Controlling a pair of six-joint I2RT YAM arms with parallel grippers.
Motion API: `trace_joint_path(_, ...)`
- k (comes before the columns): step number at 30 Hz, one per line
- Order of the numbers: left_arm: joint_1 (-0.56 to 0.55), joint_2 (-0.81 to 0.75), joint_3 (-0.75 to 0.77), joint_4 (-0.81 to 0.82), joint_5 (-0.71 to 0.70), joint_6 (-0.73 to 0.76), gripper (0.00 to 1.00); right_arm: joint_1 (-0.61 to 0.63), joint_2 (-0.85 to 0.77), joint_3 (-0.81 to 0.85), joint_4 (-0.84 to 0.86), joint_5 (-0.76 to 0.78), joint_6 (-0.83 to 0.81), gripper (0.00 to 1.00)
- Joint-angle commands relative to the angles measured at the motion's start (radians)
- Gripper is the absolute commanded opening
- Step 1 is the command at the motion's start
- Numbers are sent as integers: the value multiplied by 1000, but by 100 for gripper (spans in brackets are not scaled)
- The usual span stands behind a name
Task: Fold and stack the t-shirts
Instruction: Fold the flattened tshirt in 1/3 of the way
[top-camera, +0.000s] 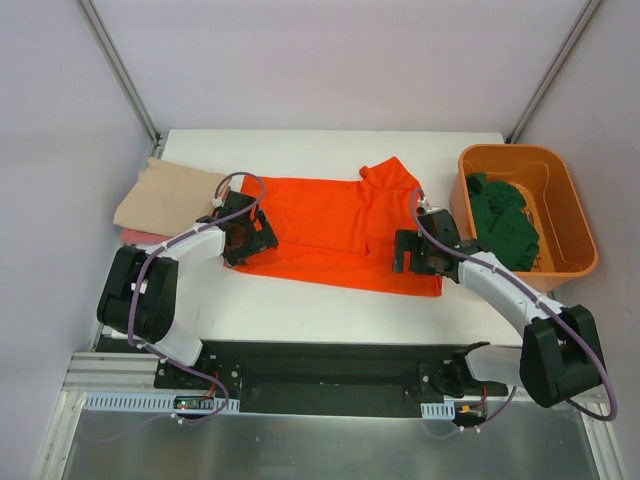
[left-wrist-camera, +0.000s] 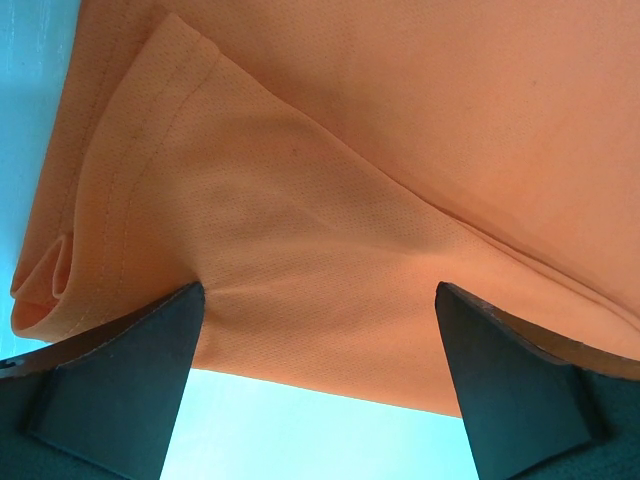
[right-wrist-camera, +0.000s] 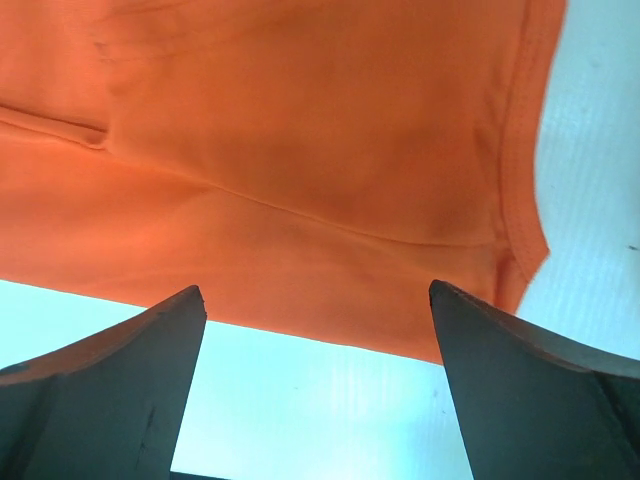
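A bright orange t-shirt lies spread across the middle of the white table. My left gripper stands open at the shirt's near left edge. In the left wrist view its fingers flank a folded-over hem corner of the orange cloth without pinching it. My right gripper stands open at the near right corner, its fingertips low over the hem of the orange shirt. A folded beige t-shirt rests on a pink one at the far left. A dark green t-shirt lies crumpled in the bin.
A rigid orange plastic bin stands at the right edge of the table, close beside my right arm. Grey walls with metal posts close in the back and sides. Bare white table shows in front of the orange shirt.
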Motion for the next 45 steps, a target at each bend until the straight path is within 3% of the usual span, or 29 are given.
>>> trace_joint_path(1,-3,-28,-21,-46,11,-2,99,35,50,53,77,-39,-21,96)
trace_joint_path(8,-5,-19,-42,-44,20,-15,99,55,271,98,154,-58,30,96)
trace_joint_path(12,-3,-42,-89,-47,55,-21,99,59,311,61,129,-52,56,96)
trace_joint_path(20,-8,-183,-258,-47,107,-65,99,87,111,-158,158,-59,140,96)
trace_joint_path(33,-40,-626,-568,-86,267,-220,99,165,-343,-384,30,-49,304,96)
trace_joint_path(39,-42,-830,-584,-192,282,-254,99,168,-486,-393,-55,-42,297,96)
trace_joint_path(45,-42,-910,-562,-227,307,-257,99,170,-555,-378,-72,-29,277,96)
